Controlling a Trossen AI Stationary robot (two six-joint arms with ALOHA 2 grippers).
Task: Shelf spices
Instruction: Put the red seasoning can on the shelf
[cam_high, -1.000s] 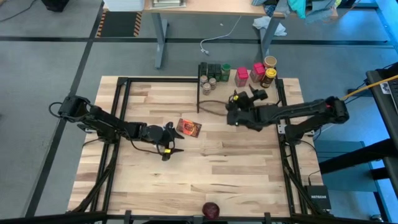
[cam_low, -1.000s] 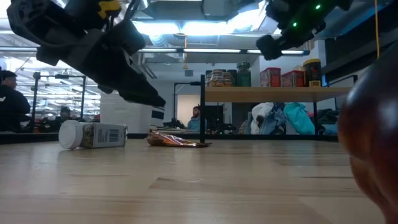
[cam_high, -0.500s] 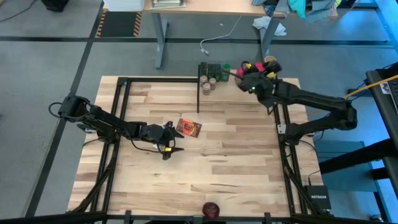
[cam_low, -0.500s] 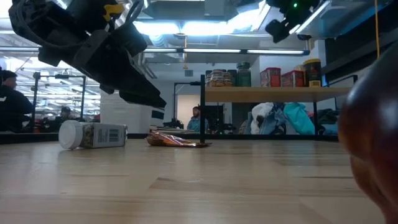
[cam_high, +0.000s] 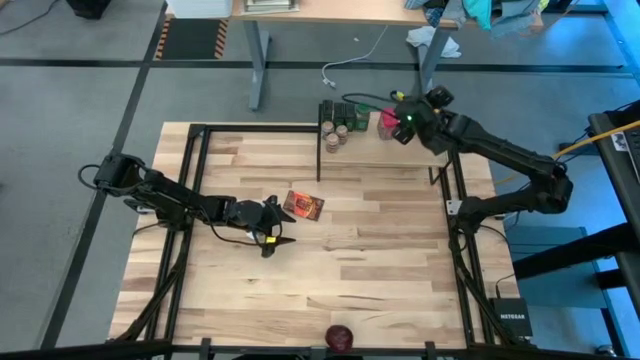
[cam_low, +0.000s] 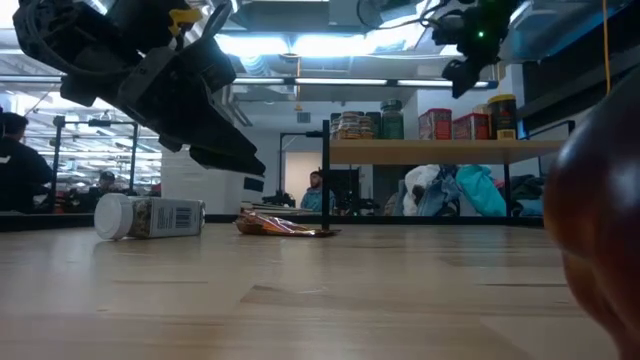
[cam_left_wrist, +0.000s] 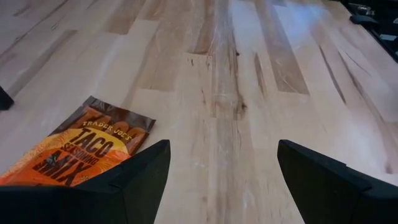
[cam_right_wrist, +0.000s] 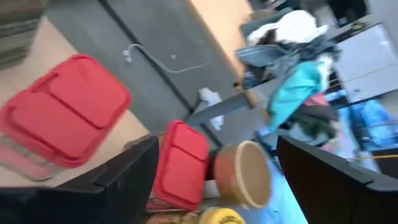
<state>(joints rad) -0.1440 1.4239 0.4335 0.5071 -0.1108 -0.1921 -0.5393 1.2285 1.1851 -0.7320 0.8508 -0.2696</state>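
Observation:
An orange-red flat packet (cam_high: 303, 205) lies flat mid-table, also in the left wrist view (cam_left_wrist: 87, 149). My left gripper (cam_high: 281, 222) hovers open just left of the packet, its fingers apart over bare wood (cam_left_wrist: 221, 180). A white-capped bottle (cam_low: 150, 216) lies on its side on the tabletop. The shelf (cam_high: 385, 140) stands at the far right edge and carries several spices: pink-red boxes (cam_right_wrist: 68, 118), a tan-lidded jar (cam_right_wrist: 245, 171) and dark-lidded jars (cam_high: 340, 118). My right gripper (cam_high: 396, 118) hangs open above them, with nothing between its fingers (cam_right_wrist: 217, 180).
A dark red round object (cam_high: 339, 336) sits at the table's near edge and fills the right of the low view (cam_low: 600, 210). Black frame posts (cam_high: 322, 140) rise at the shelf's left end. Bare wood lies between packet and shelf.
My right gripper has risen from just in front of the shelf and swung toward the table's far edge, rolling as it went. It now hangs over the spices on the shelf, its fingers as wide apart as before. The packet and bottle lie unmoved.

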